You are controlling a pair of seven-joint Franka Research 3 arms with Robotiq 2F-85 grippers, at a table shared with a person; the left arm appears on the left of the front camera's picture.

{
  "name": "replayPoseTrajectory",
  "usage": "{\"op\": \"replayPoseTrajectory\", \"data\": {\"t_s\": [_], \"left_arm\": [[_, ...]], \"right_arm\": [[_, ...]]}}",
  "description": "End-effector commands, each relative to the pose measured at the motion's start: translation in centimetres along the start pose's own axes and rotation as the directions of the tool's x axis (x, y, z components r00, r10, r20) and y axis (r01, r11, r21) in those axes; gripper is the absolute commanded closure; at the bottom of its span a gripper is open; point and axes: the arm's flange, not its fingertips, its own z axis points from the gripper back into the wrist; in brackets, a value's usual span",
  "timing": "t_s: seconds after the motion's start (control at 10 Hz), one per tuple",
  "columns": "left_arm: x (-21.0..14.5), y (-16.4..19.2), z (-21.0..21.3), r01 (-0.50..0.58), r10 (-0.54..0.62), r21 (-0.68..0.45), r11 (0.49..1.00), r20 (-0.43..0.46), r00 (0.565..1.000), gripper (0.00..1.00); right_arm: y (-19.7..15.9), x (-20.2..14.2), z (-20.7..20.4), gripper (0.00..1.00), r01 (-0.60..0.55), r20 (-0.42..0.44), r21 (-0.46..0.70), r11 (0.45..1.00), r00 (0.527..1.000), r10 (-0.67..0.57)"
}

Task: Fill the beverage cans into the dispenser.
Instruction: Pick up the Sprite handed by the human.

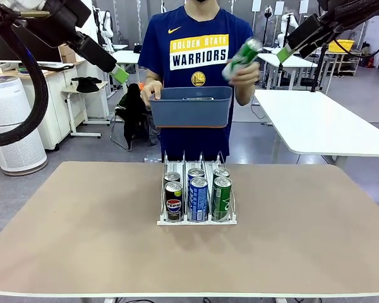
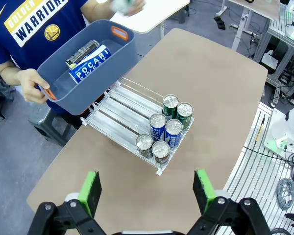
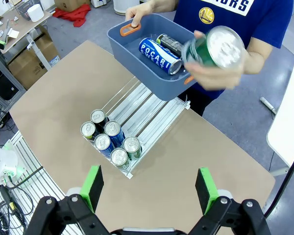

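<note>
Drink cans (image 1: 198, 199), slim metal: 6 in clear wire dispenser (image 2: 120, 105) on tan table (image 1: 82, 240). Person's hand (image 1: 246, 76) holds green can (image 1: 243, 55), 2 more in blue-grey tub (image 1: 191, 107). L tool (image 2: 147, 176), R tool (image 3: 149, 171) apart, empty.

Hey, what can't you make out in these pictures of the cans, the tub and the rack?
Front view: the tub's near wall hides its contents.
Front and right wrist views: the green can in the person's hand is motion-blurred, print unreadable.
Front view: the dispenser's back-row cans sit mostly hidden behind the front row.
</note>
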Motion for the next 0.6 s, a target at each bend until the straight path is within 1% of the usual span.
{"op": "replayPoseTrajectory", "data": {"t_s": [0.0,0.5], "left_arm": [[-0.05,0.13,0.02,-0.008,0.008,0.005,1.0,0.005,1.0,0.0],[-0.05,0.13,0.02,-0.008,0.008,0.005,1.0,0.005,1.0,0.0]], "right_arm": [[0.06,-0.14,-0.06,0.0,0.003,0.0,0.005,1.0,1.0,-0.003],[0.06,-0.14,-0.06,0.0,0.003,0.0,0.005,1.0,1.0,-0.003]]}}
